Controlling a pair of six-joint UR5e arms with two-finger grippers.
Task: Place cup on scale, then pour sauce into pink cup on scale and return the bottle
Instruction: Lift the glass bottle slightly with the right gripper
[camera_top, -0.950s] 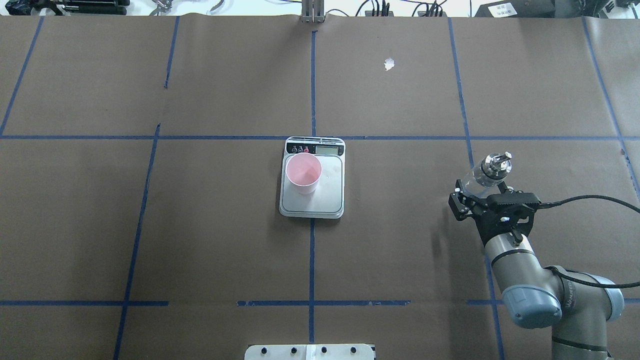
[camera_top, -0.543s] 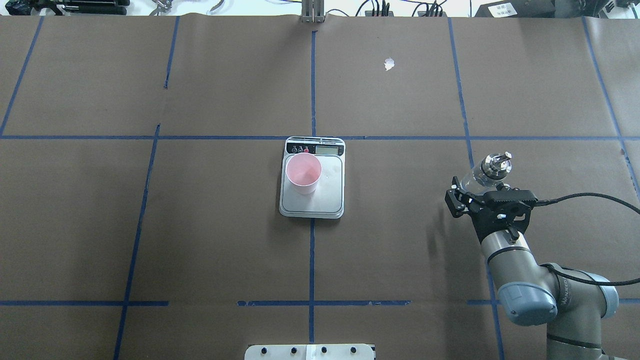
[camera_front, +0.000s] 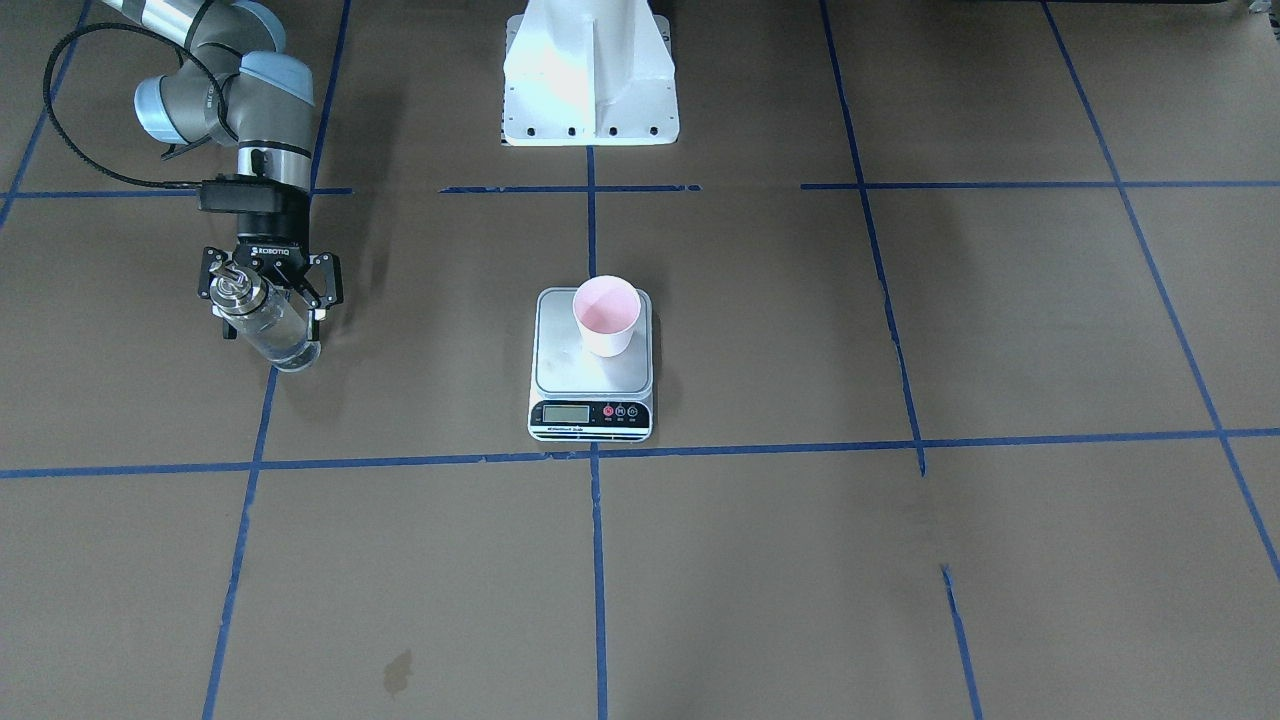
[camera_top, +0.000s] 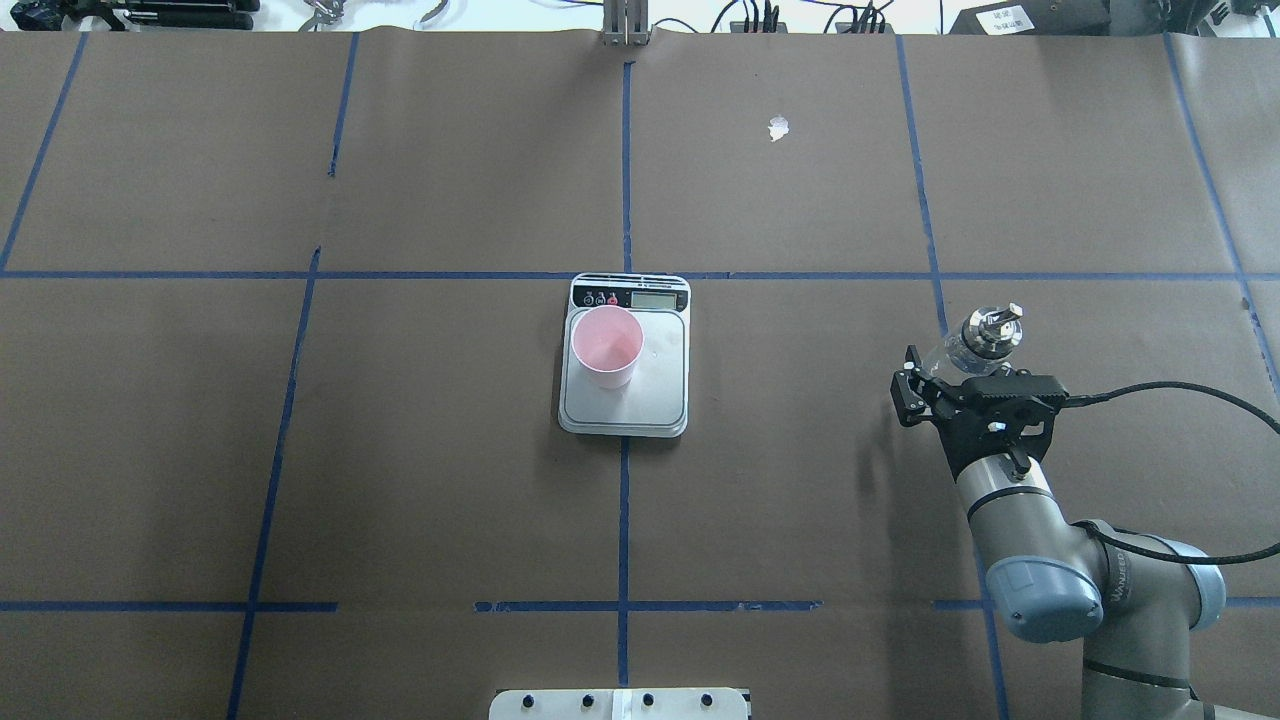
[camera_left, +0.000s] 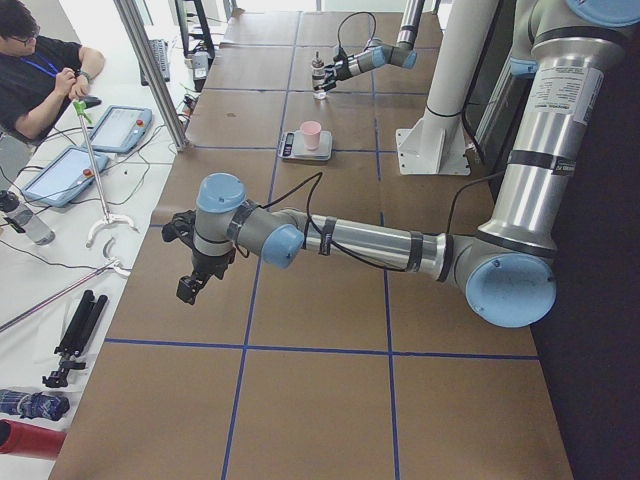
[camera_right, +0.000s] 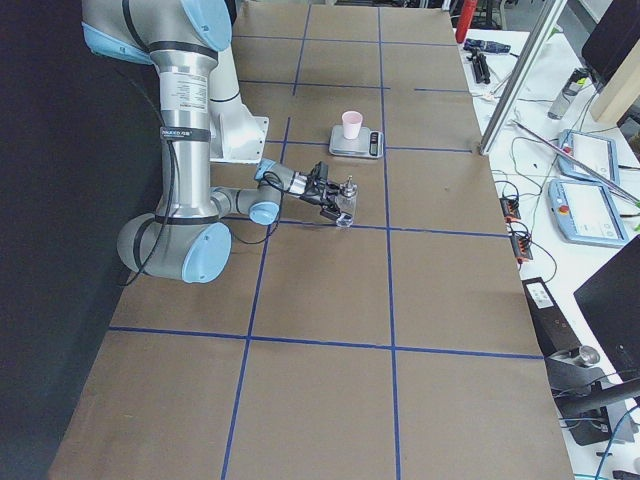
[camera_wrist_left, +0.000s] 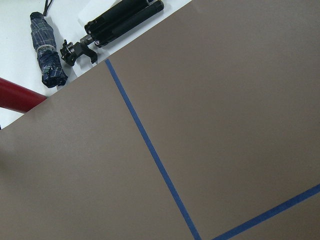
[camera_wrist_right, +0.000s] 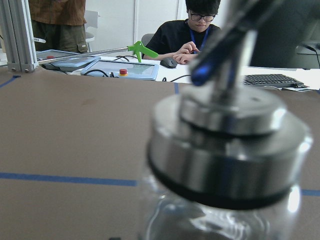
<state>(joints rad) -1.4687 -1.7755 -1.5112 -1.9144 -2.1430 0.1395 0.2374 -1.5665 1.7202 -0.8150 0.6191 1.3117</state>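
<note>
The pink cup (camera_top: 606, 345) (camera_front: 606, 315) stands upright on the back-left part of the scale (camera_top: 655, 395) (camera_front: 565, 360) at the table's middle. The clear glass bottle (camera_top: 985, 333) (camera_front: 268, 325) with its metal collar and spout is far out on my right side, its base down at the table. My right gripper (camera_top: 955, 367) (camera_front: 268, 302) is around the bottle's body, shut on it. In the right wrist view the bottle's collar (camera_wrist_right: 225, 150) fills the picture. My left gripper (camera_left: 188, 290) shows only in the exterior left view, high over the table's left end; open or shut, I cannot tell.
The white robot base (camera_front: 590, 70) sits at my edge of the table. A small white scrap (camera_top: 778, 128) lies far beyond the scale. Off the left end lie an umbrella (camera_wrist_left: 47, 52) and a tripod (camera_wrist_left: 120, 22). A person (camera_left: 40, 70) sits at the side desk.
My right wrist has shifted slightly forward and to the left around the bottle. The bottle's top has hardly moved. Cup and scale are unchanged.
</note>
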